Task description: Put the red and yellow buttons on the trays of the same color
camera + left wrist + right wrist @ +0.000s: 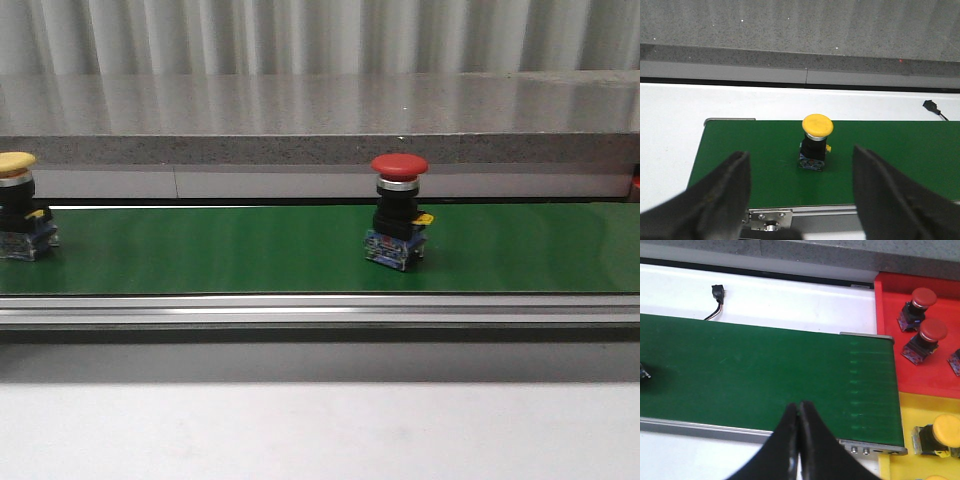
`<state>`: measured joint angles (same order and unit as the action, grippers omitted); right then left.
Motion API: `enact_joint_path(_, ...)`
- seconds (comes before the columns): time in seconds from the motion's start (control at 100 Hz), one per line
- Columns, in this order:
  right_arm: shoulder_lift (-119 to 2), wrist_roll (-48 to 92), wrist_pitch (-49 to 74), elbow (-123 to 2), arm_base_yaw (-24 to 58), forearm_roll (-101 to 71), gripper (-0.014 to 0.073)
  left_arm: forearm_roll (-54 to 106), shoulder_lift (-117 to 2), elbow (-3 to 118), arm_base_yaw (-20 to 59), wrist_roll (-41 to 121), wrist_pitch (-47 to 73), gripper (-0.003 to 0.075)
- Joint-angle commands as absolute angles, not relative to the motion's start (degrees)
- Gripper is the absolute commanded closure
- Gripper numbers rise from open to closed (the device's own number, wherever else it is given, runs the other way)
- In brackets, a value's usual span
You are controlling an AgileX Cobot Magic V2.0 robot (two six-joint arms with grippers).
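In the front view we see a long green belt (250,250) with two buttons standing on it. A red button (398,212) stands upright a little right of the middle. A yellow button (20,205) stands at the far left edge of the picture, partly cut off. The two are well apart. We see no arms and no trays in this view.

The left wrist view shows what the front view does not. We see the left gripper (800,187) with its jaws spread wide, holding nothing. The yellow button (816,142) stands upright on the belt (900,150) between and beyond the two dark fingers (720,195), not touching them. A small black plug (931,105) lies on the white tabletop (670,130) past the belt.

The right wrist view shows the other end of the belt (750,375). Only here do we see the trays. The red tray (935,375) holds red buttons (925,340), and the yellow tray (912,410) just beside it holds a yellow button (940,435). The right gripper (800,415) has its jaws pressed together with nothing between them, over the near edge of the belt.
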<state>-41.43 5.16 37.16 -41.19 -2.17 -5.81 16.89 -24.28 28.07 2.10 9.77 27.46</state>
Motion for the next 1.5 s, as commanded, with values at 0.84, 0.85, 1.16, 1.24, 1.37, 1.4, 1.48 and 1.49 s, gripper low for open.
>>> enact_joint_path(0.84,-41.2,5.58,33.78,-42.71,-1.98,-5.89,0.0661,17.6,-24.31,29.51,2.65,10.03,22.74,0.074)
enact_joint_path(0.85,-41.2,5.58,33.78,-42.71,-1.98,-5.89,0.0661,17.6,-24.31,29.51,2.65,10.03,22.74,0.074)
enact_joint_path(1.16,-41.2,5.58,36.43,-42.71,-1.98,-5.89,0.0363,17.6,-24.31,29.51,2.65,10.03,22.74,0.074)
enact_joint_path(1.24,-41.2,5.58,37.01,-42.71,-1.98,-5.89,0.0174,17.6,-24.31,29.51,2.65,10.03,22.74,0.074)
enact_joint_path(1.37,-41.2,5.58,36.62,-42.71,-1.98,-6.0,-0.0045,17.6,-24.31,29.51,2.65,10.03,22.74,0.074)
enact_joint_path(1.4,-41.2,5.58,36.53,-42.71,-1.98,-6.0,-0.0065,17.6,-24.31,29.51,2.65,10.03,22.74,0.074)
enact_joint_path(1.48,-41.2,5.58,36.27,-42.71,-1.98,-6.38,-0.0072,17.6,-24.31,29.51,2.65,10.03,22.74,0.074)
enact_joint_path(1.49,-41.2,5.58,36.28,-42.76,-1.98,-6.47,-0.0072,17.6,-24.31,29.51,2.65,10.03,22.74,0.074)
